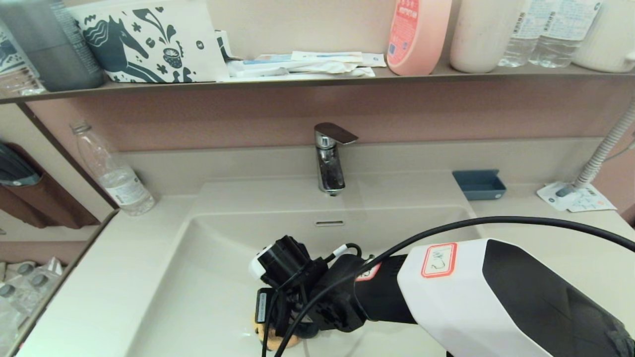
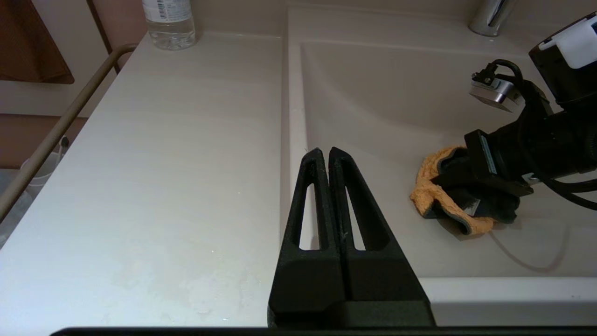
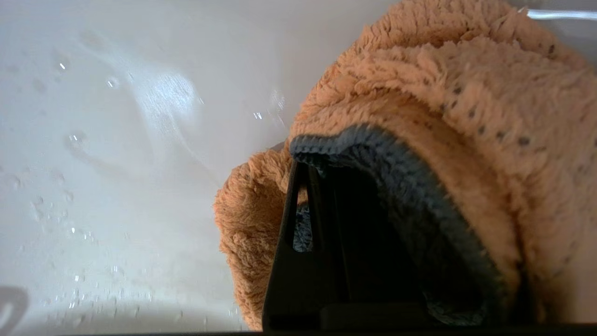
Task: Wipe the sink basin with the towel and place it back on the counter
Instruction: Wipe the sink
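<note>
On the left, a clear plastic water bottle (image 1: 115,173) is standing on the smooth beige table (image 2: 163,163). The left gripper (image 2: 328,154) is hovering over the table's edge beside the basin, its jaws clenched together on nothing. In the wide rectangular beige sink basin (image 1: 213,277), the right gripper (image 1: 283,327) is pressing the small orange-tan fluffy towel (image 2: 436,196) against the wet basin floor, its jaws grasping the cloth, which is bunching around them.
</note>
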Controlling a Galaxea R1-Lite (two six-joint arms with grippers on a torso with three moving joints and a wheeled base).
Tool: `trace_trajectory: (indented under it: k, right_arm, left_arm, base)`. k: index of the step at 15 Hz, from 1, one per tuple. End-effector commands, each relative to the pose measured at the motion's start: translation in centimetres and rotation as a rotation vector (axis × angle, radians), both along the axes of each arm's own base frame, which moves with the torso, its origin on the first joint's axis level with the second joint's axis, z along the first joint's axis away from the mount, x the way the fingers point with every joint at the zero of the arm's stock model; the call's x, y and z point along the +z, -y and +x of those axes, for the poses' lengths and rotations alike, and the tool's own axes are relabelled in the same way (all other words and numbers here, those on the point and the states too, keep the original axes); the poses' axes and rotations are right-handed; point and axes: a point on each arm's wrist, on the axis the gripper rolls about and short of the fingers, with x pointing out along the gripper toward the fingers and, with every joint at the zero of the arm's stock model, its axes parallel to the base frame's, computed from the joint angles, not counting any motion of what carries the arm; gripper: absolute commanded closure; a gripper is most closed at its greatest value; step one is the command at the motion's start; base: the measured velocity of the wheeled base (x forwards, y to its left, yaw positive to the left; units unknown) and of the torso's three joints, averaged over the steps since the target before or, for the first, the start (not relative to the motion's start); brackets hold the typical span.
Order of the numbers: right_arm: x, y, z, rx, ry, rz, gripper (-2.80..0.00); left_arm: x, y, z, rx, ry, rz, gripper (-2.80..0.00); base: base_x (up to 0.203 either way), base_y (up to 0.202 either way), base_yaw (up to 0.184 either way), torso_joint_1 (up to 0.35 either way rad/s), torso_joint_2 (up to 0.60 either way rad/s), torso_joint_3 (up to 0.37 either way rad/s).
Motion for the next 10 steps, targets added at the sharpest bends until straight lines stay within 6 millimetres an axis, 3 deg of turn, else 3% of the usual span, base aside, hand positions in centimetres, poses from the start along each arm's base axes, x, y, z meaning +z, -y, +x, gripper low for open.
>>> trace_trajectory:
  k: [1, 10]
  right_arm:
    - [-0.9, -0.5, 0.2, 0.006, 0.022, -0.026, 0.0]
    - [-2.6, -0.9, 2.1, -0.061, 0.254, -0.127, 0.0]
  left_arm:
    - [0.0, 0.0, 0.0, 0.0, -0.001, -0.001, 0.0]
    - [0.0, 0.0, 0.0, 0.0, -0.001, -0.001, 0.0]
  base:
    - [0.0, 0.0, 0.0, 0.0, 0.0, 0.0]
    - [0.0, 0.0, 0.0, 0.0, 0.0, 0.0]
